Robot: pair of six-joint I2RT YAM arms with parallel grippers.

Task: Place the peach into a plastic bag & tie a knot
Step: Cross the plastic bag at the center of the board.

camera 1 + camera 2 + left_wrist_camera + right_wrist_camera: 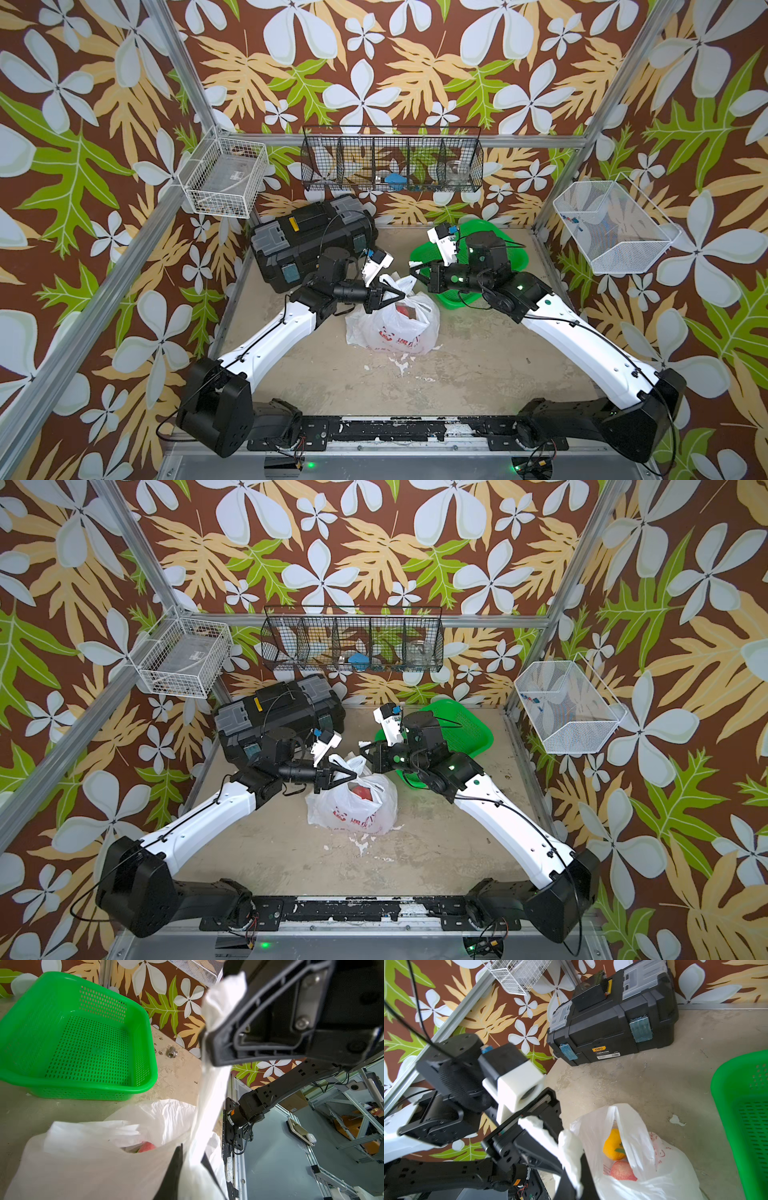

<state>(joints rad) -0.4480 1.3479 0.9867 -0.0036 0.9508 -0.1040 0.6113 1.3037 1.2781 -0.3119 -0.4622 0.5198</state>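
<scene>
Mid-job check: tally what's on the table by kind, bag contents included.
plastic bag: 1
peach, in the bag: 1
orange, in the bag: 1
green basket: 1
black toolbox: 1
small metal fitting: 1
Total: 6

The left arm [270,345] and right arm [582,340] rise from the front rail with elbows out and forearms angled inward, so the grippers nearly meet tip to tip. The left gripper [400,295] lies about level, its jaws pinched on a handle of the plastic bag [399,332]. The right gripper [412,272], slightly farther back, is clamped on a white strap of the same bag.
</scene>
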